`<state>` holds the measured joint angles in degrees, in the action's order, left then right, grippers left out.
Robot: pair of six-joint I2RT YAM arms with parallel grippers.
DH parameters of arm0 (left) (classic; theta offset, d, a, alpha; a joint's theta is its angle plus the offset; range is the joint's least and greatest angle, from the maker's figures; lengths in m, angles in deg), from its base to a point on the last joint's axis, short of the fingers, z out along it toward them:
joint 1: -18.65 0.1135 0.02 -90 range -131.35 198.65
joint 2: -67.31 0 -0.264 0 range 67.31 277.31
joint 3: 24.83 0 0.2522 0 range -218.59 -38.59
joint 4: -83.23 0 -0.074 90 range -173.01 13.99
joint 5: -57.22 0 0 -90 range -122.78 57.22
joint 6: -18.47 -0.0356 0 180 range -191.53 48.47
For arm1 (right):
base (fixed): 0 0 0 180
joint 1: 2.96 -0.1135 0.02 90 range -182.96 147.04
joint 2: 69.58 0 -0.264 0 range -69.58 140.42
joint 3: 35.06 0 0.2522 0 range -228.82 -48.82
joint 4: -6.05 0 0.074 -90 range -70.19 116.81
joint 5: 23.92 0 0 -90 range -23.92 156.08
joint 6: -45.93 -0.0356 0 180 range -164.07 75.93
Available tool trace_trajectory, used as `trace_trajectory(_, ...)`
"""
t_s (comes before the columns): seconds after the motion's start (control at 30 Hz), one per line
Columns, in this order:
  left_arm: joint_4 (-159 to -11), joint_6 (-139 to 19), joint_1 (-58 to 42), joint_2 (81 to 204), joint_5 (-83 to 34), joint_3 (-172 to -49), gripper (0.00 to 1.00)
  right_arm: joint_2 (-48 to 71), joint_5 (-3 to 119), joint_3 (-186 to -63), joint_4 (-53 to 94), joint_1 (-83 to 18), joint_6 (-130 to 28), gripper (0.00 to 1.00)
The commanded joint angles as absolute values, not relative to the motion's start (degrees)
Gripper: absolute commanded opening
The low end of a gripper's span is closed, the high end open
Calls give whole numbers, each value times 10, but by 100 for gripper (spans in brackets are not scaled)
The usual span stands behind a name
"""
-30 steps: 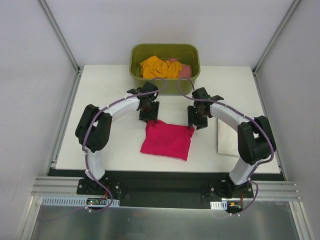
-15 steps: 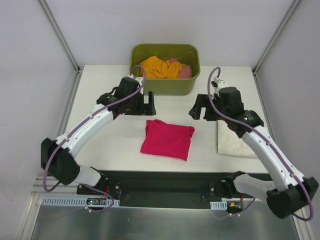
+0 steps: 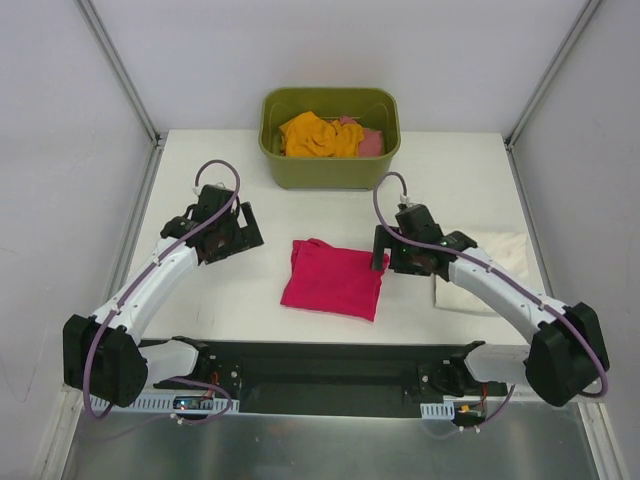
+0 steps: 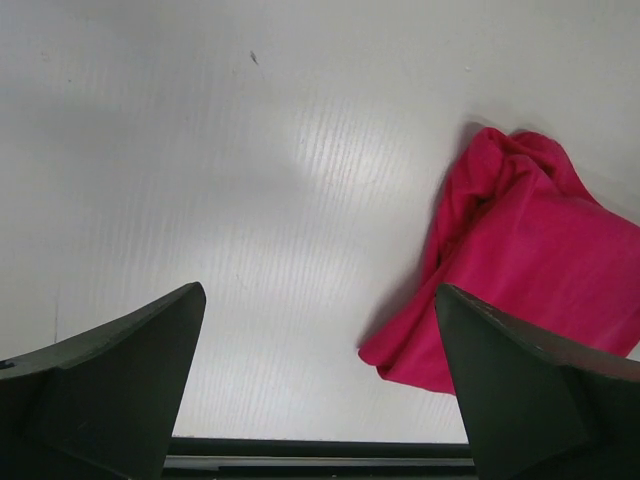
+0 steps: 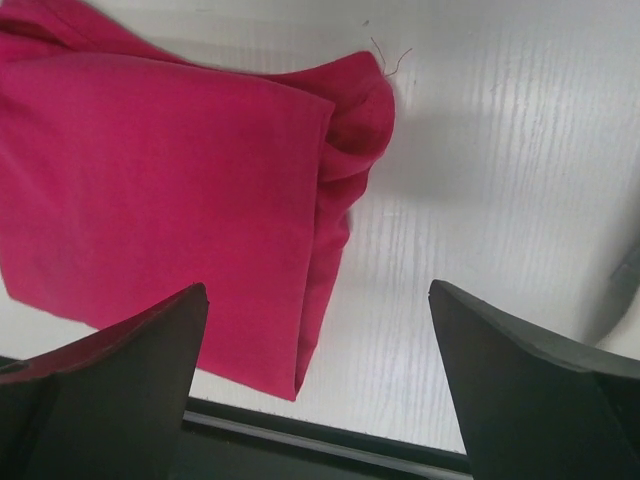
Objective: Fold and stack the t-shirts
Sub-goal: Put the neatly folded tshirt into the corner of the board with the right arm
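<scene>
The crimson-pink t-shirt lies folded flat at the table's middle. It also shows in the left wrist view and the right wrist view. The cream-white t-shirt lies folded at the right, partly under my right arm. The orange t-shirt and the salmon-pink one lie crumpled in the tub. My left gripper is open and empty, left of the crimson shirt and apart from it. My right gripper is open and empty over the crimson shirt's right edge.
The olive-green tub stands at the table's far middle edge. Bare white table lies to the left of the crimson shirt and behind it. The black front rail runs along the near edge.
Both arms have risen from the far side of the crimson shirt. My left gripper moved left, away from it. My right gripper rose above its right edge. The shirt stayed in place.
</scene>
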<state>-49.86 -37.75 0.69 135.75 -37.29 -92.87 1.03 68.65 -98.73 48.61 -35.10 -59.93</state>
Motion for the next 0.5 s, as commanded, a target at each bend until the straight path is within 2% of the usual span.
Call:
trace_trajectory(0.0, -507, -358, 5, 1352, -391, -921, 99, 64, 740, -992, 460, -385, -682, 97)
trace_trajectory(0.2, -519, -357, 5, 1348, -395, -907, 99, 178, 728, -1008, 435, -413, -740, 99)
trace_trajectory(0.27, -522, -358, 5, 1345, -395, -904, 99, 209, 725, -1016, 429, -420, -748, 95)
trace_trajectory(0.37, -524, -358, 5, 1340, -395, -902, 99, 237, 719, -1024, 427, -426, -756, 81)
trace_trajectory(0.4, -525, -357, 5, 1340, -396, -900, 99, 242, 721, -1027, 426, -431, -761, 72)
trace_trajectory(0.47, -526, -357, 5, 1338, -397, -897, 99, 249, 721, -1028, 422, -438, -764, 62)
